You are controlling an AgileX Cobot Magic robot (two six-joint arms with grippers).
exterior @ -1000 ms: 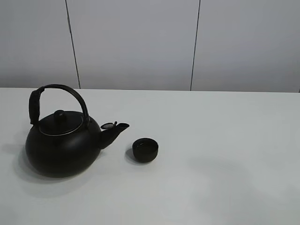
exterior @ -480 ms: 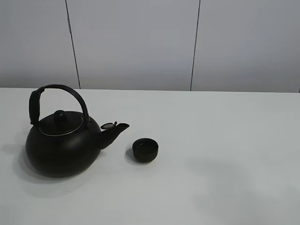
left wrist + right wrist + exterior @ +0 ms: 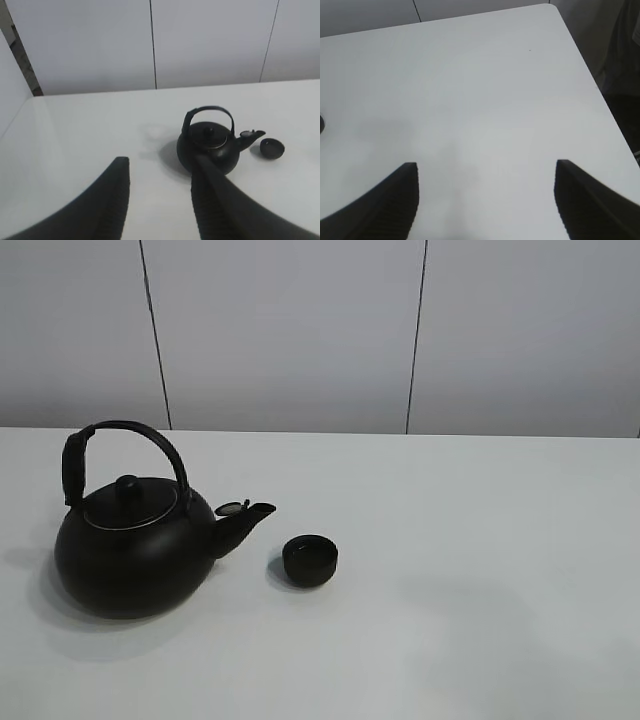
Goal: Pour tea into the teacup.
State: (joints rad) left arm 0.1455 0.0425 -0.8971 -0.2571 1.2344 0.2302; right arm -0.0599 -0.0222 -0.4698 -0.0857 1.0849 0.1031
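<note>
The teacup [image 3: 310, 559], a small round matte black handleless bowl, stood upright on the plain white worktop [image 3: 480, 570], just beside the spout [image 3: 245, 519] of the large round black kettle [image 3: 135, 555] and apart from it, with a narrow strip of bare surface between the two. What it held could not be made out. The kettle sat flat on its base with its knobbed lid [image 3: 129, 498] seated and its arched black handle [image 3: 120, 450] standing up over the body, the spout aimed toward the teacup.

Judging from this, the task had not yet begun: nothing gripped the kettle, it was not tilted, and all of the lifting, tipping and pouring was left to do. Neither arm showed in the high view.

The left tool [image 3: 159, 200] hung above the worktop well short of the kettle, its two dark fingers [image 3: 112, 200] spread with nothing between them, the handle in plain view ahead. The right tool [image 3: 486, 197] was likewise spread wide and empty, over bare worktop well away from the kettle, on the teacup's far side.

For room, the surface beyond the teacup, away from the kettle, lay bare up to the grey panelled wall [image 3: 290, 335]. In the right wrist view the worktop's rounded corner [image 3: 552, 7] and side edge [image 3: 600, 95] ran close to that tool, so a swing outward there would probably leave the surface.
</note>
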